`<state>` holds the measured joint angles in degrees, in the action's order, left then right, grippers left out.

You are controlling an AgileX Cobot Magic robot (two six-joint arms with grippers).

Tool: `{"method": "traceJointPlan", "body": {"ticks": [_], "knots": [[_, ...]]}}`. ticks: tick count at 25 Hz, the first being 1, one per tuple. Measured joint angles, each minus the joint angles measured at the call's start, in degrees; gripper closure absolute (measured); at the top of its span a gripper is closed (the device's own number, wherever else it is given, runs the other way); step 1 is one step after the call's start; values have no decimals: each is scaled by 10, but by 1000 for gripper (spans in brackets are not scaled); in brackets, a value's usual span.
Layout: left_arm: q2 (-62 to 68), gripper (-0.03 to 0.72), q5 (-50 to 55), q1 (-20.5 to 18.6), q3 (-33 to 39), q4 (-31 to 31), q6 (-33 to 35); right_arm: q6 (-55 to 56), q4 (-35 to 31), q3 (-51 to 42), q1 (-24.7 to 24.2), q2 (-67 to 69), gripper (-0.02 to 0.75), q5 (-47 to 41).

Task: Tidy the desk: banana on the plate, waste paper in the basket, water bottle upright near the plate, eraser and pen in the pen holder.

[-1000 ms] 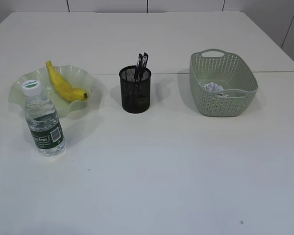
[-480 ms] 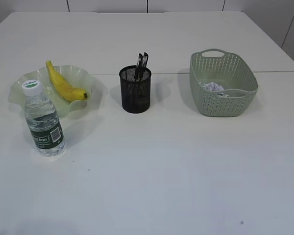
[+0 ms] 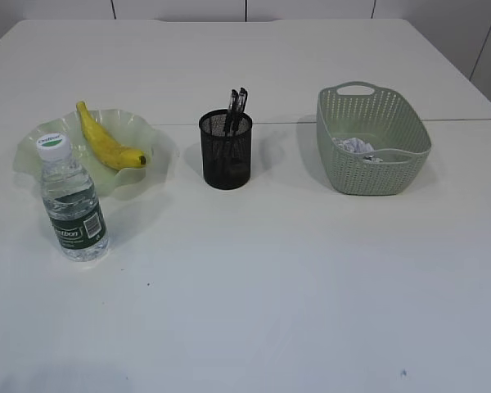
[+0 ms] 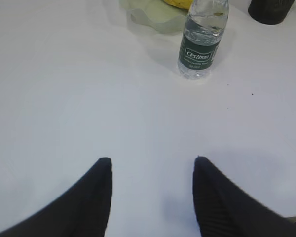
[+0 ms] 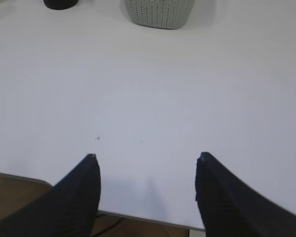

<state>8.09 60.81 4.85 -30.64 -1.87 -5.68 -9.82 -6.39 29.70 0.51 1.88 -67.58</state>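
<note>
A yellow banana (image 3: 108, 143) lies on the pale green wavy plate (image 3: 33, 147). The water bottle (image 3: 72, 201) stands upright just in front of the plate, and shows too in the left wrist view, bottle (image 4: 201, 47). Dark pens (image 3: 236, 105) stick out of the black mesh pen holder (image 3: 226, 151); the eraser is hidden. Crumpled waste paper (image 3: 357, 146) rests inside the green basket (image 3: 393, 123). My left gripper (image 4: 152, 160) is open over bare table, well short of the bottle. My right gripper (image 5: 147, 157) is open at the table's near edge. Neither arm appears in the exterior view.
The white table (image 3: 270, 278) stretches wide in front of the objects. A seam (image 3: 286, 124) crosses it behind the pen holder. In the right wrist view the table's front edge (image 5: 138, 218) shows, with floor below, and the basket's base (image 5: 159, 12) far ahead.
</note>
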Motion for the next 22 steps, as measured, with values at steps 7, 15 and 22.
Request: {"method": "traceJointPlan", "body": {"ticks": [7, 15, 22], "knots": [[0, 319, 0, 0, 0, 0, 0, 0, 6, -10, 0, 0, 284, 17], [0, 251, 0, 0, 0, -13, 0, 0, 7, -10, 0, 0, 285, 19], [0, 247, 1, 0, 0, -16, 0, 0, 7, -10, 0, 0, 285, 19]]}}
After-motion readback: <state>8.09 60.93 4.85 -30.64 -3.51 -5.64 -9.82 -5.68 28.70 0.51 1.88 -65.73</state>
